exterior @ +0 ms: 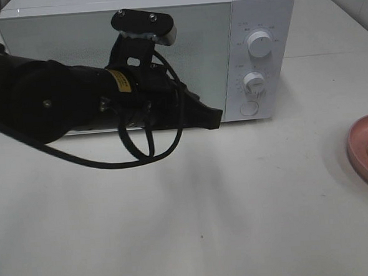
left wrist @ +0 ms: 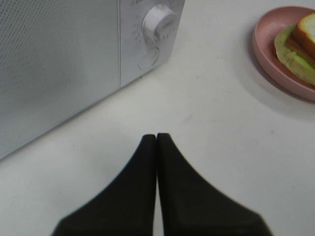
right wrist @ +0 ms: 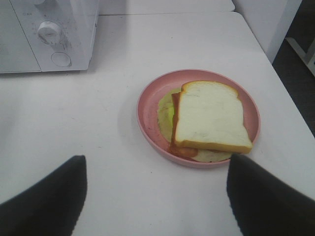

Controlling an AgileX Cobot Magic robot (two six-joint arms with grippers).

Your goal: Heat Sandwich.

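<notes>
With the left gripper (left wrist: 156, 140) pressed shut just before the closed microwave (left wrist: 59, 73), its blunt tip is risking slipping off the door, while the right gripper (right wrist: 155, 196) is gaping wide just short of the sandwich (right wrist: 209, 118) on its plate (right wrist: 147, 115).

Microwave (exterior: 166, 45): white body, grey fine-dotted door, white knobs (exterior: 261, 44). Table (exterior: 207, 218): plain white. Plate (right wrist: 147, 105) ahead of right pincer (right wrist: 155, 189): salmon pink. Sandwich (right wrist: 209, 118): white bread, tan crust, yellow-green and reddish layers. Both pincers, left (left wrist: 156, 147) included: matt black. Arm label (exterior: 122, 81): yellow.
</notes>
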